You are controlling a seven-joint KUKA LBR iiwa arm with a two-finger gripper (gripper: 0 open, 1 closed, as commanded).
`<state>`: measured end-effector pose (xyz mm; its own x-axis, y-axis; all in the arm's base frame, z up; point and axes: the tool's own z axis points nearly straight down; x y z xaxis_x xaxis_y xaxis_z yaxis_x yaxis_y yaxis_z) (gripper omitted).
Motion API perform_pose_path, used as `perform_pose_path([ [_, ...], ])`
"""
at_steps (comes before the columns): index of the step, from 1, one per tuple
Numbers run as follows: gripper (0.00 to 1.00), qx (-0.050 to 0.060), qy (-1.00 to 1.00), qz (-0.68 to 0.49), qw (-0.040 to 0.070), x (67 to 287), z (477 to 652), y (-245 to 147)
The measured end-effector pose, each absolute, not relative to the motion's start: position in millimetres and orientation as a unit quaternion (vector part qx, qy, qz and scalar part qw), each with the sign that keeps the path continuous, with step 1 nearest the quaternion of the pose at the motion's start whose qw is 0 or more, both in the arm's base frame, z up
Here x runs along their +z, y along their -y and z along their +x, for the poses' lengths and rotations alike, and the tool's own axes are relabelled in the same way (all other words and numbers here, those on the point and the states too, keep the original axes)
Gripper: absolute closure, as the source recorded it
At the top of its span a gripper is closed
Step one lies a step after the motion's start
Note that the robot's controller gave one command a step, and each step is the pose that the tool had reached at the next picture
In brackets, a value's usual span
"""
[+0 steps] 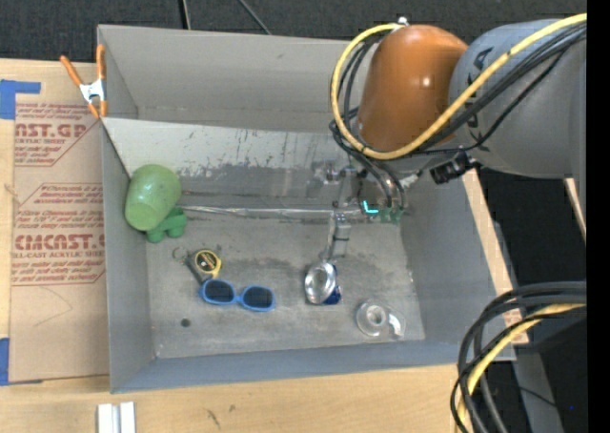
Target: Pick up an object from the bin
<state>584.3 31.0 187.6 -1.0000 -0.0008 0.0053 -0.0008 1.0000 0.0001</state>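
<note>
My gripper (368, 200) hangs under the orange cover, low over the bin's right half near the back wall. Just in front of it, on the floor, lies a shiny silver rounded thing (320, 282) with a blue piece under its right edge. A slim metal stem runs from it up toward the gripper. I cannot tell whether the two touch. A clear round ring-like thing (375, 319) lies in the front right corner. Blue sunglasses (236, 296) lie left of the silver thing.
A small yellow and black thing (205, 262) lies beside the sunglasses. A green round toy (152, 198) rests against the left wall. The arm and its cables cover the bin's right rim.
</note>
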Motion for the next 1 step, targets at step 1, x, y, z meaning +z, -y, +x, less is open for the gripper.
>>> perform_pose_path([
  [1,0.0,-0.001,0.987,0.162,0.002,73.2,543.4,31.8],
])
